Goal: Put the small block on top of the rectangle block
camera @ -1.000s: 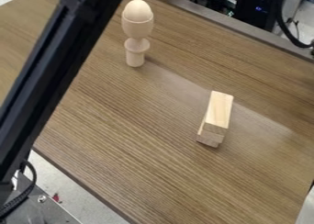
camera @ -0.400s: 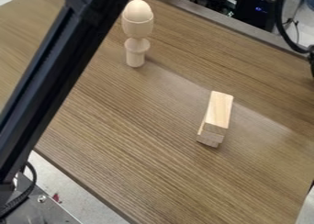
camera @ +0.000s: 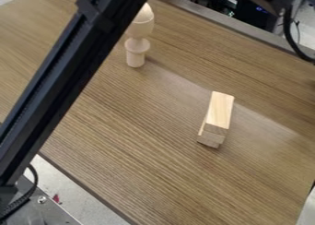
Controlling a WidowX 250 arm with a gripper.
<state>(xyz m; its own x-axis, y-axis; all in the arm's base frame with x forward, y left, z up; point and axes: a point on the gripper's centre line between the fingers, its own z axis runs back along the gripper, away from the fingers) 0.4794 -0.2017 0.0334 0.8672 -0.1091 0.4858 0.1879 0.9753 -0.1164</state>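
Right of the table's middle, one pale wooden block (camera: 219, 109) lies on top of another wooden block (camera: 209, 139). The upper one is long and rectangular. Of the lower one, only the near end and a thin strip along the left side stick out, so its full size is hidden. The two are touching and slightly out of line.
The black arm (camera: 73, 76) slants from lower left to the top edge, covering part of a turned wooden piece (camera: 137, 49) with a rounded top. A cable (camera: 289, 35) hangs at the upper right. The brown table (camera: 141, 150) has its edge at lower left.
The arm has shifted to the right and now covers part of the turned wooden piece's top. A dark part has come in at the top right. The two blocks have stayed put.
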